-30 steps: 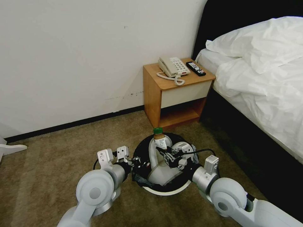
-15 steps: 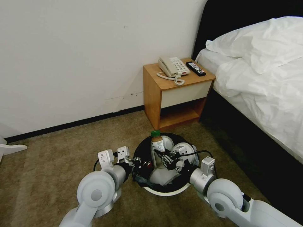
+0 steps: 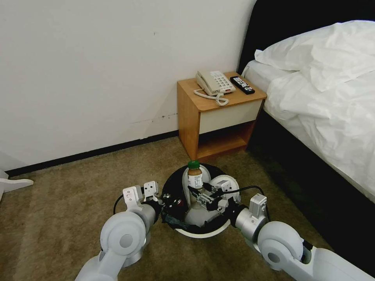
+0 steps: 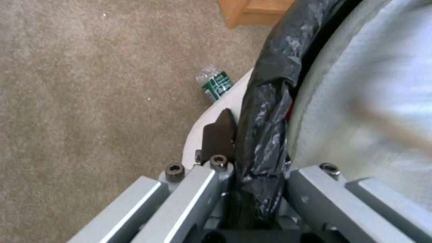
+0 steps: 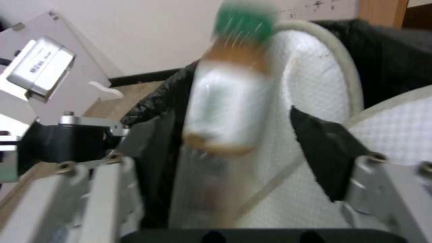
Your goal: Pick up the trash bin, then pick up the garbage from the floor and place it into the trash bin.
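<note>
No legible text: print on the green-labelled bottle (image 4: 215, 83), the green-capped bottle's label (image 3: 194, 181) and the telephone (image 3: 215, 82) keypad too small or blurred to read

White trash bin (image 3: 203, 233) lined with glossy black bag (image 4: 265, 111); brown bottle (image 3: 194, 177) with green cap and white label; white slippers (image 5: 310, 84) with fine waffle texture; beige-brown carpet (image 3: 70, 195); green-labelled clear bottle (image 4: 215, 82); orange-wood nightstand (image 3: 218, 117), cream phone (image 3: 214, 82), black remote (image 3: 242, 84)

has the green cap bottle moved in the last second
Yes. The bottle has dropped lower into the trash bin, and its cap now sits slightly farther to the left.
</note>
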Robot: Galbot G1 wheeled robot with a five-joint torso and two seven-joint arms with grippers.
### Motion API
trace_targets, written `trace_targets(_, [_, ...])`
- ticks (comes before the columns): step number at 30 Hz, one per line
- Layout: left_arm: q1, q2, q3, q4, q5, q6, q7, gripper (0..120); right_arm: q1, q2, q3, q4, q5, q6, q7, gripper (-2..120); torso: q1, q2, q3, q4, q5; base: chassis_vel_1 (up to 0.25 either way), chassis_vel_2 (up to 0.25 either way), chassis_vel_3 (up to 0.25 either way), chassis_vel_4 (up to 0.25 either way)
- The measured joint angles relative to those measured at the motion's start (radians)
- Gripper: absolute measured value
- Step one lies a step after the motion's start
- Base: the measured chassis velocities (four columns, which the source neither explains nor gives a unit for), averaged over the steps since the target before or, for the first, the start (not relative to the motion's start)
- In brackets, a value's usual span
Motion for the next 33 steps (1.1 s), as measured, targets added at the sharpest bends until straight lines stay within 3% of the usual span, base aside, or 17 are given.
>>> trace_targets(5, [0.0,-0.005,0.003,0.007,0.021,0.0,0.008,2,0.001,0.0,-0.001,-0.001,0.0,0.0,-0.005,88,0.0,0.0,0.0,0.0,0.0,0.0,0.0,0.0,0.0])
trace_targets(8, [0.0,-0.005,0.004,0.009,0.027,0.0,0.012,2,0.002,0.002,-0.004,-0.007,-0.001,0.0,-0.01,92,0.0,0.0,0.0,0.0,0.0,0.0,0.0,0.0,0.0])
trace_targets(27, [0.002,-0.011,0.002,0.034,0.089,0.0,0.045,2,0.013,0.002,0.006,-0.002,-0.005,0.007,-0.026,92,0.0,0.0,0.0,0.0,0.0001,0.0,0.0,0.0,0.0])
trace_targets(33, [0.022,-0.002,-0.04,0.046,0.151,0.0,0.062,2,0.013,-0.026,0.06,0.04,0.006,0.012,-0.028,93,0.0,0.0,0.0,0.0,0.0,0.0,0.0,0.0,0.0])
